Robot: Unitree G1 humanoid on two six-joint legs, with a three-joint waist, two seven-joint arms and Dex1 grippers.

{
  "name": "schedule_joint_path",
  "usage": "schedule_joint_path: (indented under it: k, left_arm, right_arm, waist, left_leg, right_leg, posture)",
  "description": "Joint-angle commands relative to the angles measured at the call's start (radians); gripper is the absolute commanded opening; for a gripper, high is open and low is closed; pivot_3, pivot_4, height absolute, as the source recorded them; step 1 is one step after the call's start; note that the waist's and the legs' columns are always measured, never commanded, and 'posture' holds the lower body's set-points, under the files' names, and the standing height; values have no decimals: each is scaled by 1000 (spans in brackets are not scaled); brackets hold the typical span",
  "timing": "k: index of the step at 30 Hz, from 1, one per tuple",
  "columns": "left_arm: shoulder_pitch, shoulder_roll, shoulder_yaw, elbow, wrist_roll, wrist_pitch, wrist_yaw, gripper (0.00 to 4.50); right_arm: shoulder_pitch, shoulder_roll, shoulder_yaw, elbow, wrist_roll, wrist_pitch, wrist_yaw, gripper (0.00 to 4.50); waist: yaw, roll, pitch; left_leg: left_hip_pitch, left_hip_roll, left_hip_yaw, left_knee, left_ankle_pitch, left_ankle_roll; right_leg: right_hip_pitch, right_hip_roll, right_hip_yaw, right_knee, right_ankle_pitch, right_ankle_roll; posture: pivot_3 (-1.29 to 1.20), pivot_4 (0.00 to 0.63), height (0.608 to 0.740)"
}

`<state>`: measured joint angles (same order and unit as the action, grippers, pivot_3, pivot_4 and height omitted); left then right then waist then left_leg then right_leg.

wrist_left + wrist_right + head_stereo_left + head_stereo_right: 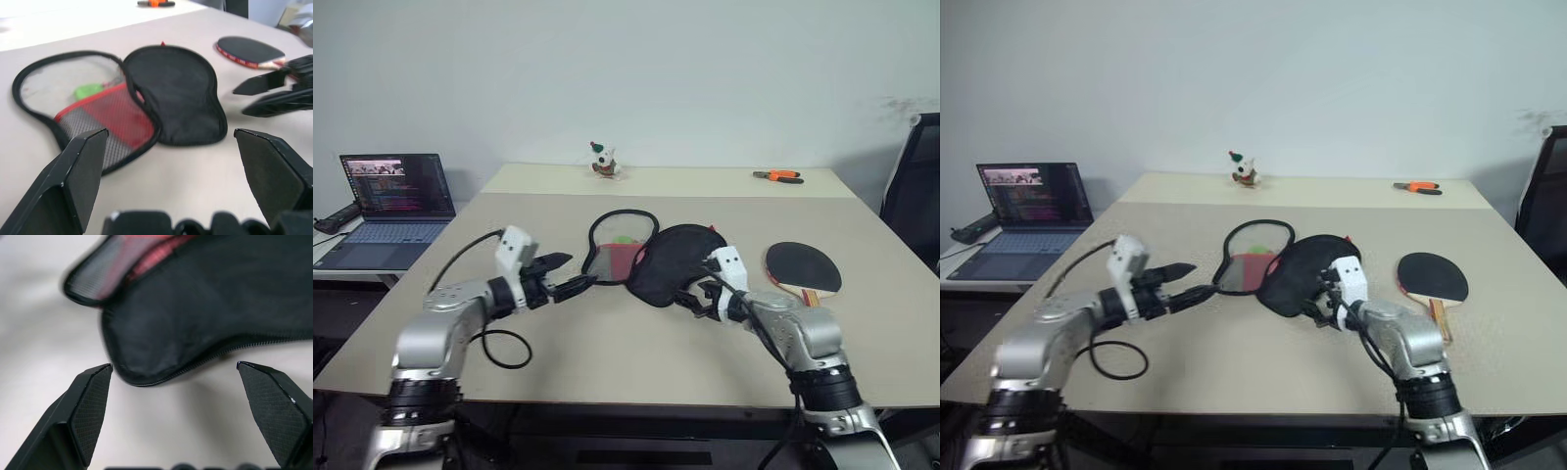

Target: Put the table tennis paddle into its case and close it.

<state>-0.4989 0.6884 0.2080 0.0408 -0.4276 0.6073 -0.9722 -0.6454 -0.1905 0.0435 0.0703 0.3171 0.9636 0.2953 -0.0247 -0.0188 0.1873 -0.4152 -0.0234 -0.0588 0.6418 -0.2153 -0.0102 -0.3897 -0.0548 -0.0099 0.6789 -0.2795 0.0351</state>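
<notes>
Lying unzipped on worktop (636, 333): case (651, 257), mesh half beside black half, ready for loading. Paddle (803, 267) well apart on robot's right side, flat, not yet inside. Left gripper (570, 275) fingers spread, empty, near mesh half's narrow end. Right gripper (697, 289) fingers spread, empty, aimed at black half's zipper edge, likely to grip flap.
</notes>
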Motion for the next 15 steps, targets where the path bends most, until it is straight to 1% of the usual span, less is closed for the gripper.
schedule_joint_path:
  k: [1, 4, 8, 14, 15]
  left_arm:
    - [7, 40, 31, -9, -39, -3, -33, 4484]
    - [13, 50, 30, -11, -46, -8, -27, 4484]
    - [13, 46, 24, -22, -57, -4, -16, 4484]
    - [17, 43, 20, -60, -105, 22, -37, 4484]
    - [21, 50, 22, -68, -117, 32, -45, 4496]
  right_arm:
    - [-42, 30, 19, 50, -42, -72, -23, 4500]
    - [-69, 65, 39, 128, -74, -126, -29, 4500]
    - [-113, 125, 34, 211, -83, -181, -29, 4500]
    - [-161, 173, 31, 293, -101, -229, -23, 4500]
    - [-165, 177, 30, 299, -103, -233, -24, 4315]
  waist:
    - [-3, 0, 0]
    - [-7, 0, 0]
    - [-8, 0, 0]
    - [-8, 0, 0]
    - [-8, 0, 0]
  left_leg:
    - [0, 0, 0, 0, 0, 0]
    - [0, 0, 1, 0, 0, 0]
    - [1, 1, 1, 0, 0, 0]
    - [0, 1, 1, -1, 0, 0]
    - [1, 1, 1, -1, 0, 0]
  right_leg:
    - [0, 0, 0, 0, 0, 0]
    - [0, 0, 1, 1, 0, 0]
    - [-1, 1, 1, 1, 0, 0]
    - [-1, 1, 1, 1, 0, 0]
    - [-1, 1, 1, 1, 0, 0]
  posture:
    - [0, 150, 740]
    - [0, 150, 740]
    - [0, 150, 740]
    - [0, 150, 740]
    - [0, 150, 740]
